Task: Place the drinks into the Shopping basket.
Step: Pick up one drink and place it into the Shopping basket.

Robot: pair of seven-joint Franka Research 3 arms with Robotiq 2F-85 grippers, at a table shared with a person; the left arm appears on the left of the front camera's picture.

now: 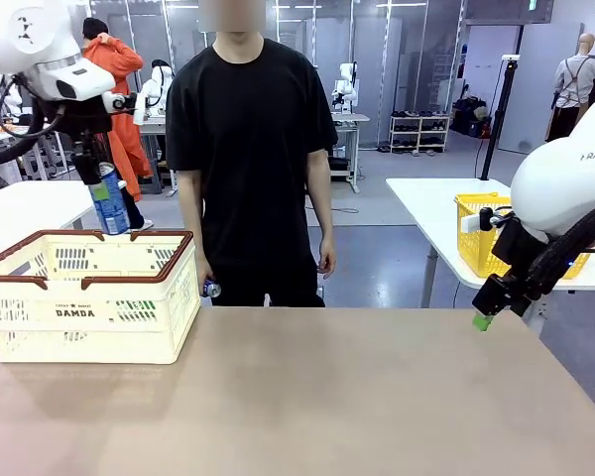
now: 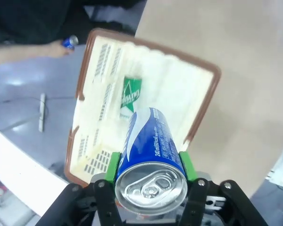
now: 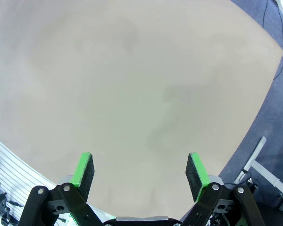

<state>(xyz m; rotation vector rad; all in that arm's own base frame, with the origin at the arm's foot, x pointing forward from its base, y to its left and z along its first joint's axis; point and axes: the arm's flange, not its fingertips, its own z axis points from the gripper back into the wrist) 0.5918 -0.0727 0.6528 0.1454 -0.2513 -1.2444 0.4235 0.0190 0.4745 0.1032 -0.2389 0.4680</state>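
My left gripper is shut on a slim blue can with a silver top and holds it above the back of the cream-white Shopping basket. In the left wrist view the blue can sits between the green pads, over the basket. A green drink with white lettering lies inside the basket. The person holds another small blue can in a lowered hand; the same can appears in the left wrist view. My right gripper hangs open above the table's right edge, its green pads wide apart with nothing between them.
The person stands at the far side of the tan table, just right of the basket. A yellow mesh basket rests on a white table behind my right arm.
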